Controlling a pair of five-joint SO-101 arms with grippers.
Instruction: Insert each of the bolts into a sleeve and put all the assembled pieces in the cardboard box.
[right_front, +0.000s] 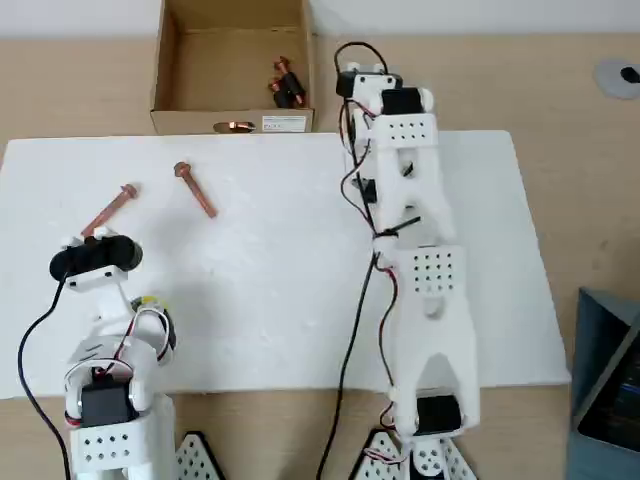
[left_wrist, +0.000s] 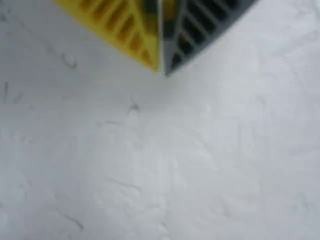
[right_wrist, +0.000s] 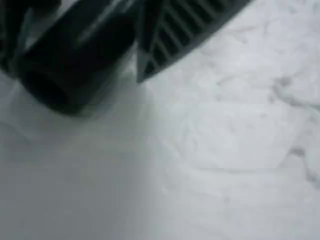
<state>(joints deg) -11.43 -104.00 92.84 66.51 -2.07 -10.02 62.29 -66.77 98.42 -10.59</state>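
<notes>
Two copper bolts lie on the white mat: one (right_front: 110, 210) at the far left, the other (right_front: 196, 190) a little to its right. Just short of the left bolt is the left arm (right_front: 95, 258). Its gripper (left_wrist: 162, 69) is shut, yellow and dark fingertips together close over bare mat, with nothing between them. The right arm (right_front: 405, 170) stretches up the mat's right half toward the cardboard box (right_front: 165, 70). In its wrist view, the right gripper (right_wrist: 125, 75) is shut on a black sleeve (right_wrist: 70, 70) just above the mat. Assembled pieces (right_front: 285, 85) lie in the box.
A small copper piece (right_front: 235, 127) shows at the box's front wall. Black cables (right_front: 355, 300) run along the right arm. A grey bin (right_front: 605, 380) stands off the mat at the right. The mat (right_front: 270, 290) is bare between the two arms.
</notes>
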